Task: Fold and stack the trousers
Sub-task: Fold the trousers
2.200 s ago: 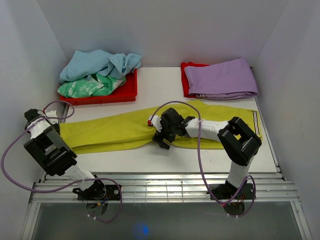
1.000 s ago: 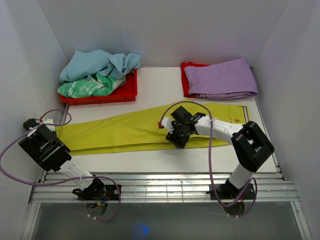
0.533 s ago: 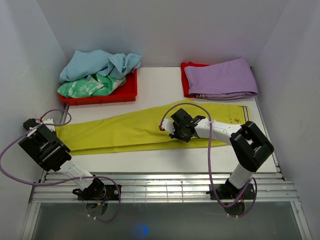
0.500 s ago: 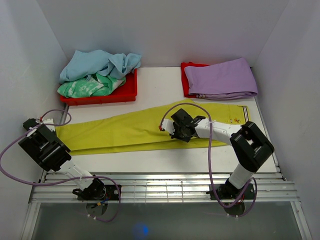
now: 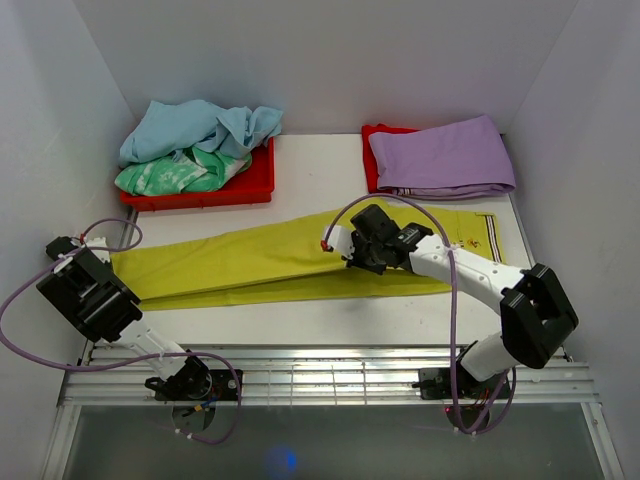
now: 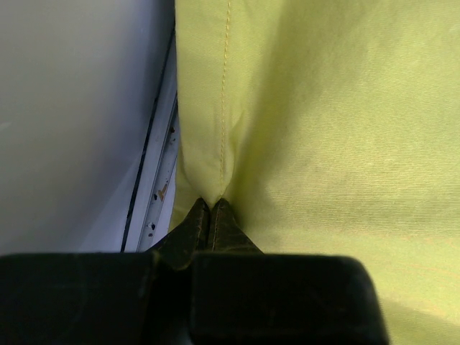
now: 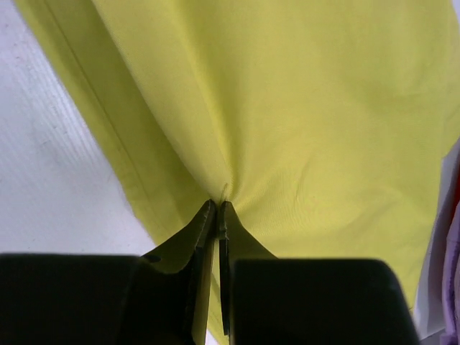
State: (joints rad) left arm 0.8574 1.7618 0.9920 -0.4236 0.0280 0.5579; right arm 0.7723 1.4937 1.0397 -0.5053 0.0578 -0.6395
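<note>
The trousers (image 5: 250,265) lie stretched across the table (image 5: 320,175), spanning from the left gripper (image 6: 210,210) to past the right gripper (image 7: 217,208), with the waist end out beyond the right gripper toward the right wall.

The left gripper's 2 fingers are pressed together on a small pinch of yellow cloth. A stitched seam runs straight away from its tips, and the fabric puckers where the tips meet. Just to the left of those tips the cloth ends at its edge, with the white wall beside it.

The right gripper sits on the middle of the trousers, its 2 fingers drawn in to a thin slit and nipping a little peak of cloth at the tips. To its left in the wrist view, a folded edge of the trousers borders bare table. At its far right a strip of purple cloth (image 7: 453,287) shows.

Seen from above, beyond the right gripper a folded purple garment (image 5: 440,155) rests on a red mat (image 5: 368,165). Beyond the left gripper a red tray (image 5: 255,185) holds a light blue cloth (image 5: 195,125) and a green-patterned cloth (image 5: 170,175).
</note>
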